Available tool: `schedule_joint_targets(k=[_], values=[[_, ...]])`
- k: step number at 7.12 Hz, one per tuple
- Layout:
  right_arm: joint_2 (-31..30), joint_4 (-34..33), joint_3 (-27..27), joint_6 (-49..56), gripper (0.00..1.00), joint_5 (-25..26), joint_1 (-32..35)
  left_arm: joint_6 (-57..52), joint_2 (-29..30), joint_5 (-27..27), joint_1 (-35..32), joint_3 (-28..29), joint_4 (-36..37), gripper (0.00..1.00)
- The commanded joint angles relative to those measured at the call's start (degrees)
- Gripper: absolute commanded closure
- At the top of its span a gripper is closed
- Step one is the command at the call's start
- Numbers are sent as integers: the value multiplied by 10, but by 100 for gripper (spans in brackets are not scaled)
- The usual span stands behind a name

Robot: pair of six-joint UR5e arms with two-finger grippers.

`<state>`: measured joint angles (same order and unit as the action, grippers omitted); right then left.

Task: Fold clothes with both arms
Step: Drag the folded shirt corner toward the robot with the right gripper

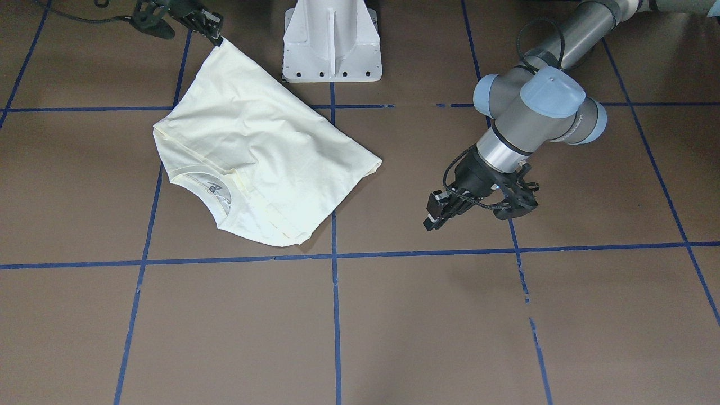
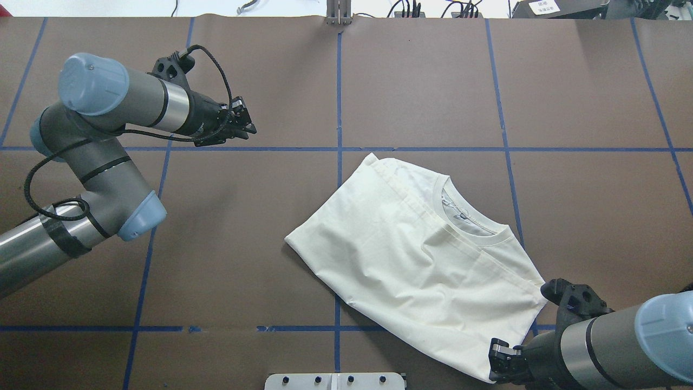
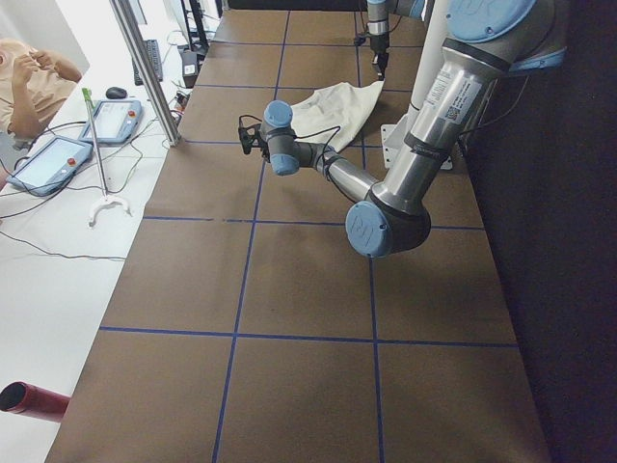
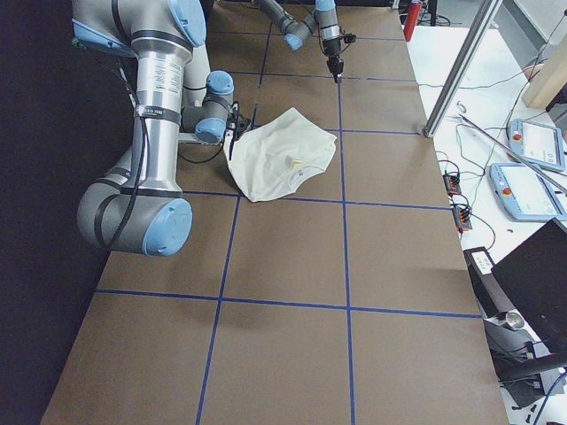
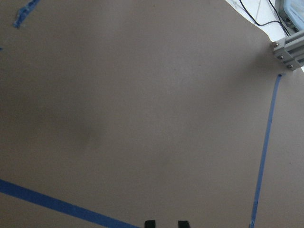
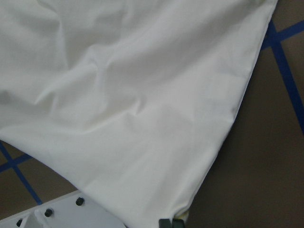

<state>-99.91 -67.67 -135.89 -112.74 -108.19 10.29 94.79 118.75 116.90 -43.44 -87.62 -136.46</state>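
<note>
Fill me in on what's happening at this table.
A two-arm robot is partway through folding a cream T-shirt that lies doubled over on the brown table, collar showing. The right gripper has pinched one corner of the shirt, on the side nearest the white pedestal base. The left gripper hangs over bare table well away from the shirt, its fingers slightly apart and holding nothing.

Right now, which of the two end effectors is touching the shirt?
The right end effector: it pinches the shirt at the corner near the white pedestal base. The left end effector hangs over bare table, well apart from it.
</note>
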Motion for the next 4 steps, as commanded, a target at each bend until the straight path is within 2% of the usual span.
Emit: schedule_joint_targets(k=[1,2,3,4], values=[[15,0,14,-2,0,6,79,56,-4,18,71,-37,8,71],[33,0,24,2,0,11,149,130,-12,17,98,-44,20,66],[58,0,59,6,0,14,198,137,-12,-1,138,-44,64,60],[63,1,80,9,0,18,206,137,-12,-33,149,-42,80,44]])
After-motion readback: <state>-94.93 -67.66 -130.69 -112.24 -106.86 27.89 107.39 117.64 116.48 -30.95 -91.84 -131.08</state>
